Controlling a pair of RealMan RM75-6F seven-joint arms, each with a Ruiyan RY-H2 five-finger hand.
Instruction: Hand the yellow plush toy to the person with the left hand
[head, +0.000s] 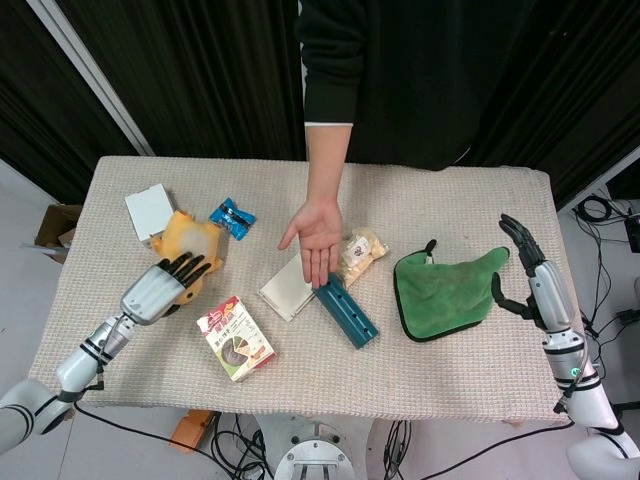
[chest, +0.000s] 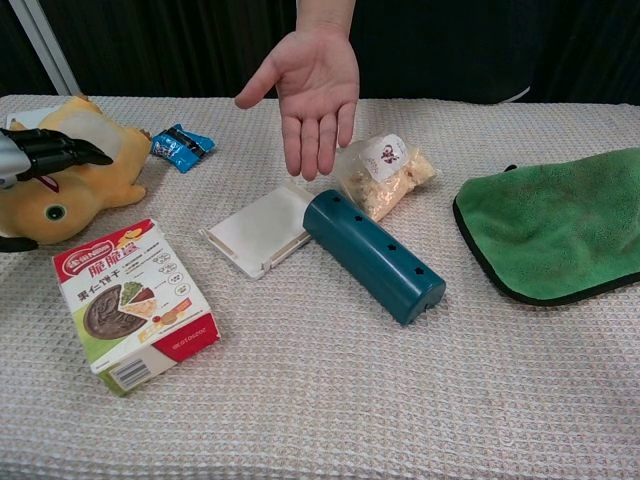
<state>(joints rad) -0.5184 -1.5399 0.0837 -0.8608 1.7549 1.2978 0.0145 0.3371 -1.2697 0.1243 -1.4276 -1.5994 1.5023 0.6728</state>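
The yellow plush toy (head: 195, 240) (chest: 95, 175) lies on its back at the table's left side. My left hand (head: 162, 287) (chest: 40, 152) lies over the toy's head with its fingers stretched out and apart, holding nothing. The person's open palm (head: 318, 235) (chest: 315, 85) waits above the middle of the table. My right hand (head: 524, 258) rests open by the right edge, beside the green cloth (head: 445, 285) (chest: 555, 225).
A snack box (head: 235, 337) (chest: 130, 300) lies just in front of the toy. A blue packet (head: 231, 218) and a white box (head: 149, 210) sit behind it. A white flat box (chest: 262, 230), teal cylinder (chest: 372, 255) and snack bag (chest: 385, 172) lie under the person's palm.
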